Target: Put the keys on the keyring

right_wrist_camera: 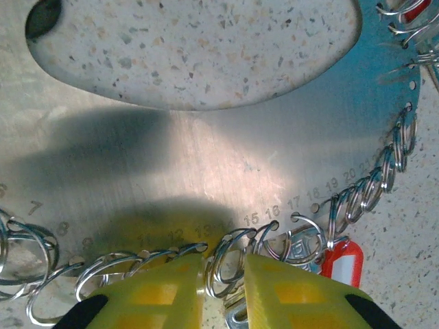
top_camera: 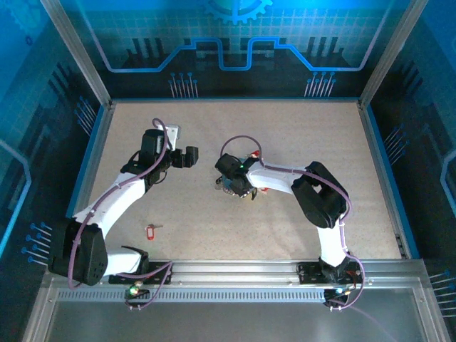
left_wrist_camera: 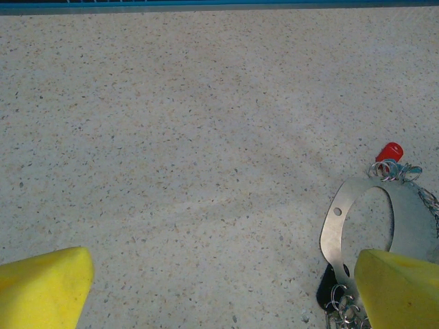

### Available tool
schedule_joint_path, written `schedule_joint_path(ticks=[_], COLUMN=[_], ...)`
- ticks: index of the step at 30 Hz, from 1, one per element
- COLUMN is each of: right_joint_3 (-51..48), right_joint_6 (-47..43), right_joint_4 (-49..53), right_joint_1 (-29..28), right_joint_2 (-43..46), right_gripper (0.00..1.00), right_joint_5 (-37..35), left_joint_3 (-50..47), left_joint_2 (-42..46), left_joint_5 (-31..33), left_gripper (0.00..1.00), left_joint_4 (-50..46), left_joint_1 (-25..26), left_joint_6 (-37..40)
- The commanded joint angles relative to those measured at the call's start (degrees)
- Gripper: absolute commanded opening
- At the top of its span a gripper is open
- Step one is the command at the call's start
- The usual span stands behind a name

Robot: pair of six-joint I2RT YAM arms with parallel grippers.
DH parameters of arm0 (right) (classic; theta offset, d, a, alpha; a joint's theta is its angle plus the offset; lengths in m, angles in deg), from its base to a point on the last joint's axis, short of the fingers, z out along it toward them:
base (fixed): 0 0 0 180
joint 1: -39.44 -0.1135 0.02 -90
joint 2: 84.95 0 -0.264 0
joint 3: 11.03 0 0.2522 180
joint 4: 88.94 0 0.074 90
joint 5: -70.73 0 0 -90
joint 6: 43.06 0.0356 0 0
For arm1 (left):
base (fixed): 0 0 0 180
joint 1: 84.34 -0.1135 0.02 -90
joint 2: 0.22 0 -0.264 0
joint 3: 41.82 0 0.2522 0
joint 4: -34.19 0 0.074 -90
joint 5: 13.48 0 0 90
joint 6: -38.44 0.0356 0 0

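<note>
Closing on a split ring on the numbered edge of the keyring, seemingly to steady it, the right gripper works while the left gripper hovers spread beside the keyring, a loose red-tagged key lying well apart.

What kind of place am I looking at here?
Likely a robot test booth: blue circuit-pattern walls on metal frame posts enclose a speckled table, with a left arm and a right arm bolted at its near edge.

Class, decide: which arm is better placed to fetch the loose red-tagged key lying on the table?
Left. The left gripper is open and empty, and the loose key lies on its side. The right gripper is closing on a ring of the keyring.
</note>
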Motion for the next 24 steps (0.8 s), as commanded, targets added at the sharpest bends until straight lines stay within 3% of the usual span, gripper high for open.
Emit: schedule_joint_path(ticks=[1,7,15,19,24], right_joint_3=[-1.15,-1.01,-2.05,-2.31,-4.57], right_joint_6=[0.21,-0.14,-1.99,-2.57,-4.63], right_joint_4=[1.28,0.68,-2.31,-3.0,-6.24], right_joint_1=[-0.75,-0.78,-1.2,-1.17,-1.1], right_joint_2=[-0.27,-0.99,0.64,1.15,4.65], right_gripper=[0.23,0.21,0.07,0.06,0.0], right_joint_5=[-1.46,-2.73,-2.51,-2.24,5.4], left_joint_3=[1.84,1.78,1.8,1.06,-1.15], left_joint_2=[0.43,0.52,0.5,1.24,3.63], left_joint_5=[0.31,0.53,0.28,-1.52,-7.98], left_gripper=[0.99,0.99,0.99,0.99,0.99], left_joint_4=[-0.77,-0.72,-0.81,0.24,3.7], left_joint_1=[0.43,0.45,0.47,0.47,0.56], left_joint_6=[0.35,0.34,0.5,1.29,4.05])
